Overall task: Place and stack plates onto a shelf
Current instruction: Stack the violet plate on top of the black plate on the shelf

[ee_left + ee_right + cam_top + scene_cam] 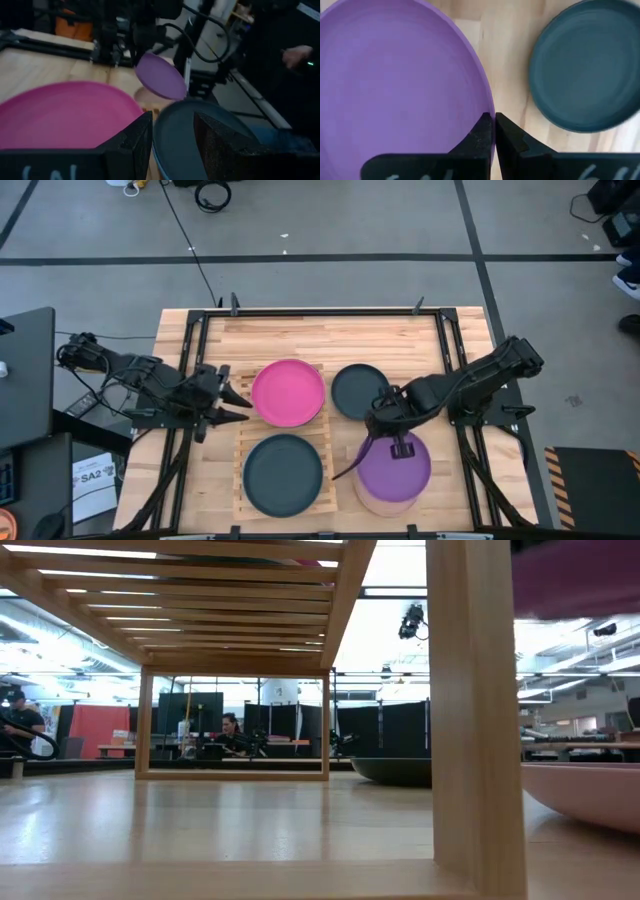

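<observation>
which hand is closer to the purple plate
Right. The right hand is shut on the rim of the purple plate, holding it above the salmon plate. The left hand waits open across the shelf, beside the magenta plate.

Right gripper (385, 423) jaws pinched shut on rim of round matte purple plate (395, 466), held over salmon pink plate (385, 502); no gap between jaws. Just beside those jaws: small dark teal plate (359, 390) on bare planks, strip of tabletop between the two plates. Left gripper (236, 402) jaws apart, tips just beside rim of magenta plate (288, 392) on light slatted wooden shelf (240, 444); dark grey plate (283, 474) fills shelf's other half. Open planks beyond the magenta plate
</observation>
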Controlling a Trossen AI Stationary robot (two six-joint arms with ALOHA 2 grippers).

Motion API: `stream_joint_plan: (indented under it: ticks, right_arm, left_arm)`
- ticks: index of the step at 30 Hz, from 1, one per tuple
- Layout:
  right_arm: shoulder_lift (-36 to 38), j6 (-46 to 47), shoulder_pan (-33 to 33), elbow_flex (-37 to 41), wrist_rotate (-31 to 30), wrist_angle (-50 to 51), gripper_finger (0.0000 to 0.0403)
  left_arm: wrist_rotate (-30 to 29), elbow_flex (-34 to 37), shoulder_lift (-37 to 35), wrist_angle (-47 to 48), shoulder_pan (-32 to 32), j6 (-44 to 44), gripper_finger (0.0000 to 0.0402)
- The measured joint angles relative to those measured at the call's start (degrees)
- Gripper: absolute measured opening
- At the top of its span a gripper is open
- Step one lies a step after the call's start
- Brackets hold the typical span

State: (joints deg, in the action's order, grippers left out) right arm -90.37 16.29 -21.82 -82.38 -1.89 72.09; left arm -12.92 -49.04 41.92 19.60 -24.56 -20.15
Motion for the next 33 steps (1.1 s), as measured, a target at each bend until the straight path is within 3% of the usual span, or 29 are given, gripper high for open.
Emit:
stream_joint_plan:
  ticks: [7,13,23,33]
  right_arm:
    - [0.00,-1.50,3.15,-10.69,-0.32,9.72,0.0014]
    - [0.00,-1.39,6.50,-20.67,-5.03,14.34,0.0014]
    - [0.05,-1.50,12.28,-30.55,-18.78,12.08,0.0014]
    - [0.04,-1.77,17.80,-31.31,-31.73,-1.29,0.0014]
  left_arm:
    - [-7.10,0.00,4.40,-7.59,0.00,0.00,0.0151]
    - [-11.63,0.02,8.18,-15.90,0.00,0.01,0.0151]
    - [-23.80,0.00,12.81,-28.61,0.61,5.95,0.0151]
    - [-24.64,0.01,14.42,-32.26,6.98,7.97,0.0151]
